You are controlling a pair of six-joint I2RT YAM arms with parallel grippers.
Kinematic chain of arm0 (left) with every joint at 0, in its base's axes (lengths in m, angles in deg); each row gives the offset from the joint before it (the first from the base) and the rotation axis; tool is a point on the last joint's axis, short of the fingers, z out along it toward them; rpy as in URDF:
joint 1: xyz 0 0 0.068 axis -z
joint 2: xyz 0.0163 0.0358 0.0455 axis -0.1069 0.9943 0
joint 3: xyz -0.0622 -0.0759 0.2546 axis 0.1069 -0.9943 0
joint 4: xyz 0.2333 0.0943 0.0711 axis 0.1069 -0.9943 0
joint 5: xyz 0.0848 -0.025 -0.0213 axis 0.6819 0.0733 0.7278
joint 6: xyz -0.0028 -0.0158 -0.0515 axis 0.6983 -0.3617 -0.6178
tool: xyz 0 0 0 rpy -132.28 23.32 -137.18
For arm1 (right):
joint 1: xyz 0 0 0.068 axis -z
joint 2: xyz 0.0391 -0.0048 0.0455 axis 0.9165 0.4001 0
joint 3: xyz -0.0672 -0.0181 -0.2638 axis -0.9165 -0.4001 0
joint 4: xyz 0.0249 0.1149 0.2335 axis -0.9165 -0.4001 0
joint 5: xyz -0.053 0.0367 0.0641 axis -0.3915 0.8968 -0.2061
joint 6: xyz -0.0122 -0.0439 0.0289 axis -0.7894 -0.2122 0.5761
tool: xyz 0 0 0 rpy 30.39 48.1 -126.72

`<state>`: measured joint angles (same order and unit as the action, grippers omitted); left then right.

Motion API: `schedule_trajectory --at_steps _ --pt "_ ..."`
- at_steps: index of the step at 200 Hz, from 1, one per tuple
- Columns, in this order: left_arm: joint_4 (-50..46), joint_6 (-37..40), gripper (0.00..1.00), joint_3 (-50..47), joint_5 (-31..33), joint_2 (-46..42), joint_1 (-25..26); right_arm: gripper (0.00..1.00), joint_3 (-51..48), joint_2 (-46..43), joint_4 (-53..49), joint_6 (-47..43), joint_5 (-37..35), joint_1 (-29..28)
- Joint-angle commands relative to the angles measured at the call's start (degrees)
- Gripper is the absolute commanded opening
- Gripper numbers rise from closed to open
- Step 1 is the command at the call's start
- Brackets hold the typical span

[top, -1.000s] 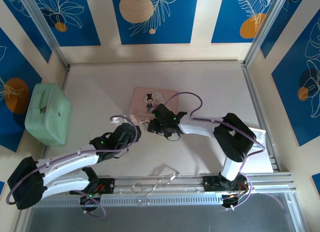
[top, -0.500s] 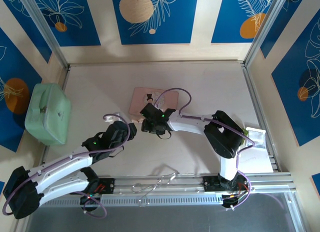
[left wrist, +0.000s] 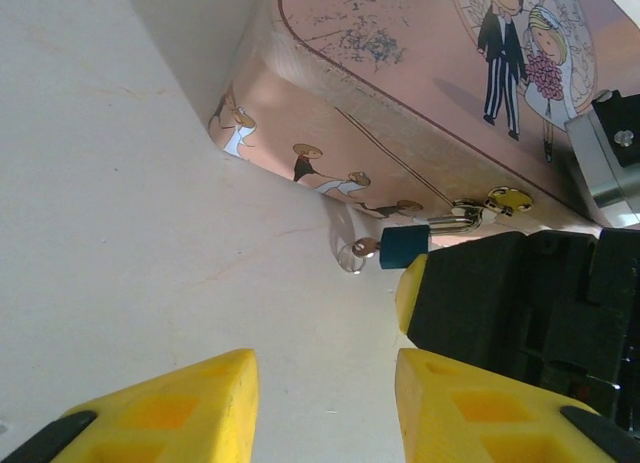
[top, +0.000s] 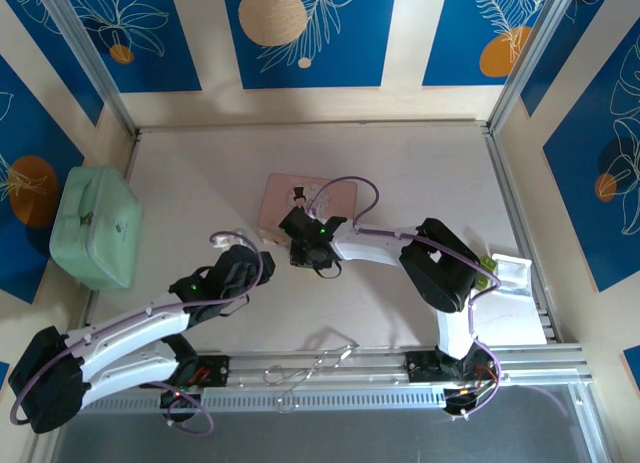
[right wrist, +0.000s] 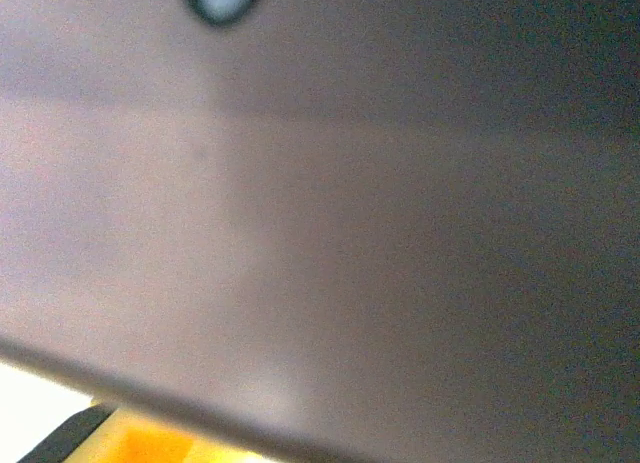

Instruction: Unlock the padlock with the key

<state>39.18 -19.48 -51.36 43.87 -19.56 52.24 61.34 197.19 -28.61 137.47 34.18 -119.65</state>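
Where the padlock [left wrist: 404, 247] hangs at the tin's [left wrist: 400, 93] edge, open table [left wrist: 130, 233] spreads.

Top camera looks down; left wrist camera sits low beside shared tin [left wrist: 400, 83].

No words, numbers or brand marks can be read anywhere. The pink tin [left wrist: 400, 73] carries drawn figures, a groom in a top hat and a bride with a bouquet, without legible lettering. The padlock [left wrist: 404, 246] and the mint-green case [top: 95, 228] at the left show no readable marking.
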Motion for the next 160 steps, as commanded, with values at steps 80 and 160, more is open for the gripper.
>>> schedule_trajectory --at_steps 80,160 --pt "0.3 -0.7 0.39 -0.9 -0.5 -0.7 -0.8 0.51 -0.1 0.1 4.8 -3.2 -0.8 -0.1" --pt "1.3 -1.7 0.39 -2.8 -0.5 -2.0 -1.5 0.34 0.6 2.0 4.1 -2.8 -1.3 1.1"
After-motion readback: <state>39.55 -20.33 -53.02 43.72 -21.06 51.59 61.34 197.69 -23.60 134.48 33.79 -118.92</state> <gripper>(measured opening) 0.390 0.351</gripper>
